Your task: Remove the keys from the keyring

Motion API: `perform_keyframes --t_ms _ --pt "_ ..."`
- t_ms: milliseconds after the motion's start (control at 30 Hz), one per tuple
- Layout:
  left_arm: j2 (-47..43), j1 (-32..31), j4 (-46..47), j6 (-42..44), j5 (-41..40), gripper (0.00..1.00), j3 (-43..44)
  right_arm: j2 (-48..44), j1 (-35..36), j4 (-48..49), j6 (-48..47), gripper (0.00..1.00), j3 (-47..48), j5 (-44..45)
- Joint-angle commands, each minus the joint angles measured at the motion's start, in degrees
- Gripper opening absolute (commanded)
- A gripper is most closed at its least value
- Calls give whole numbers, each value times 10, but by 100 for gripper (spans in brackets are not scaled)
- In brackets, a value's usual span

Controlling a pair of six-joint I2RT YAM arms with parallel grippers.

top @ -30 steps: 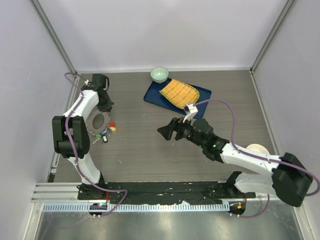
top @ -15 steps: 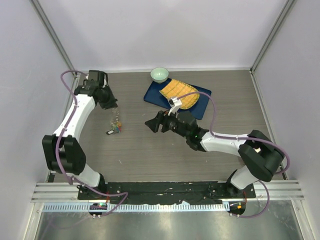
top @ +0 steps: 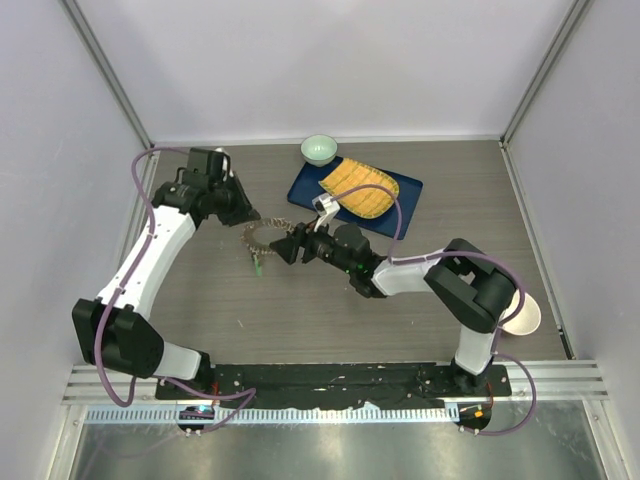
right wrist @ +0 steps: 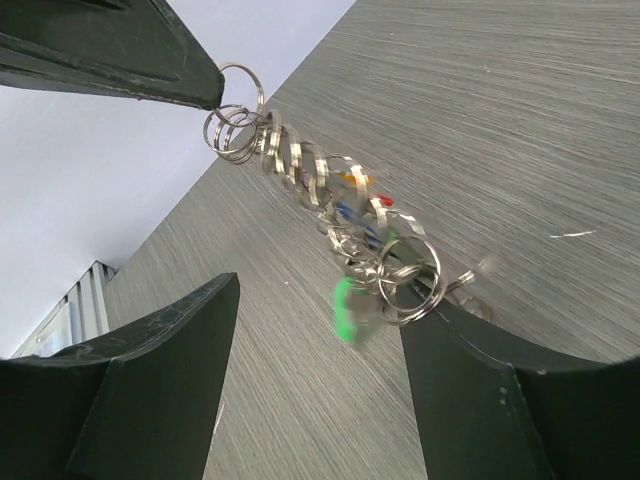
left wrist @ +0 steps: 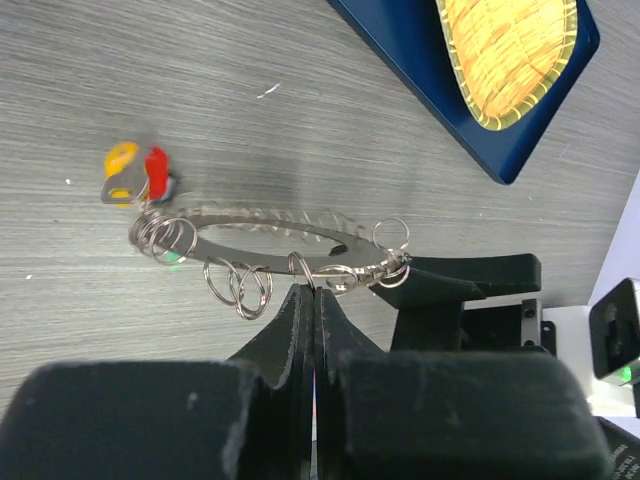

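Pinched tight, the left gripper (top: 243,215) has its two fingers pressed together on the rim of the keyring (top: 262,237) and holds it clear of the table (top: 330,300), just left of centre in the overhead view. In the left wrist view the ring (left wrist: 270,235) lies almost edge-on across the middle of the frame, above the closed fingertips at the bottom. Small split rings dangle from it, and a yellow and a red key head bunch at its left end.

To the right of it in the overhead view, the right gripper (top: 283,247) comes in with its jaws standing apart and holding nothing. Its own camera shows the ring running from the upper left down to the middle of the frame. The keys (right wrist: 347,305), one of them with a green head, blur near the gap between the two dark fingers. Whether either finger touches them I cannot tell.

As for progress, I judge the task barely begun. No loose key shows on the table, and every key I can make out hangs from the ring. All of the removing is left to do. A first key has to be caught between the open jaws and worked off while the other arm holds the ring steady.
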Motion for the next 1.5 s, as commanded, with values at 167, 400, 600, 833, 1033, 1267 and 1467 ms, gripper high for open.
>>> perform_keyframes --t_ms 167,400,600,833,1033,1267,1467 --pt "-7 -18 27 -15 28 0 -1 -31 43 53 -72 71 -3 141" --pt "3 -38 21 0 11 0 2 -72 47 -17 -180 75 -21 181" --pt "9 -43 14 7 20 0 6 -87 48 38 -298 85 -60 184" --pt "4 -50 3 10 33 0 17 -66 48 57 -426 88 -58 145" --pt "-11 -56 -5 4 56 0 15 -24 48 121 -475 89 -47 130" --pt "-22 -59 -21 10 36 0 18 35 48 190 -543 89 -23 137" --pt "-13 -59 -44 89 -91 41 -3 30 48 223 -423 83 -59 116"
